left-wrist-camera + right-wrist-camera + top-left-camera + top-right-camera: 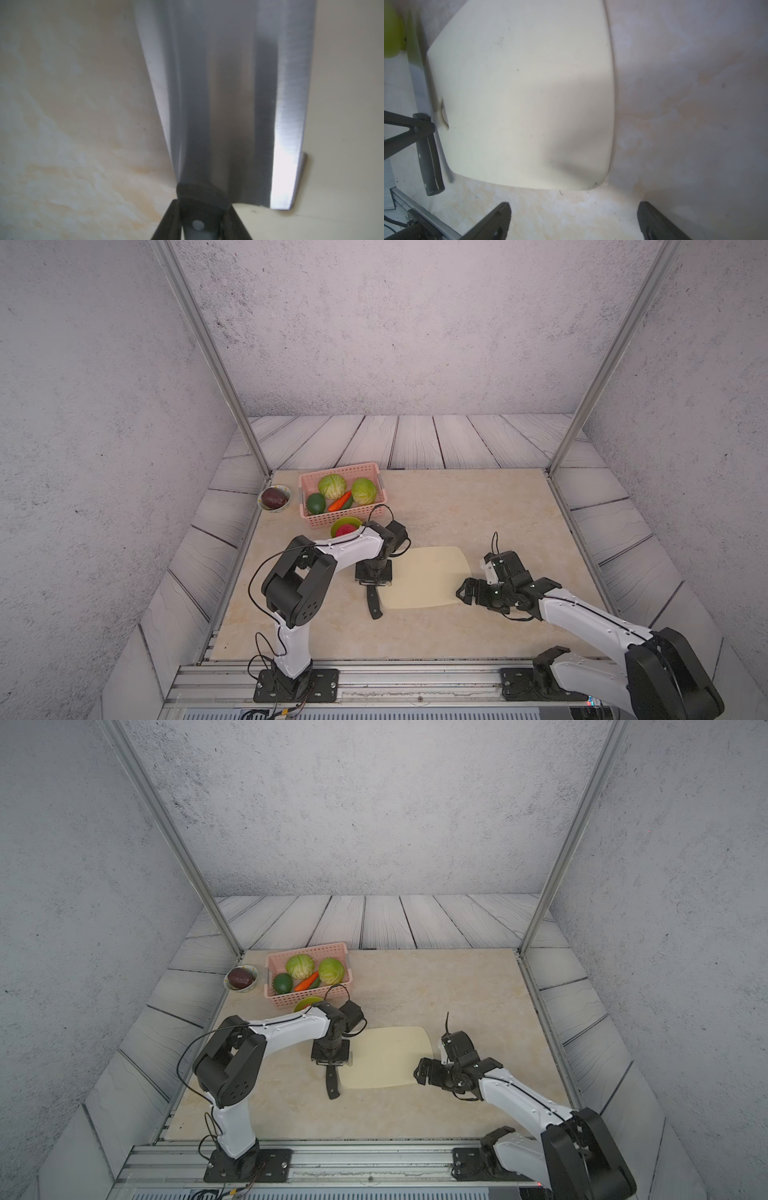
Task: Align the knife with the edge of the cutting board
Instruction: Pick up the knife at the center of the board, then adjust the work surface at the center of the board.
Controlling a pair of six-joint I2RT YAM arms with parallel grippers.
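Observation:
The pale cream cutting board [428, 576] [386, 1056] lies flat on the beige table top. The knife runs along the board's left edge, its black handle [374, 602] [332, 1082] pointing to the table's front. My left gripper [372, 584] [330, 1063] points down, shut on the handle just behind the blade. In the left wrist view the gripper [200, 224] pinches the handle, and the grey blade [218, 93] has its heel corner over the board [342, 124]. My right gripper [465, 592] [422, 1072] [574, 220] stands open and empty off the board's right front corner [525, 99].
A pink basket [338, 470] of vegetables stands at the back left. A small bowl [274, 498] with a dark fruit sits left of it, and a green bowl [345, 526] is behind my left arm. Metal frame posts [249, 439] flank the table.

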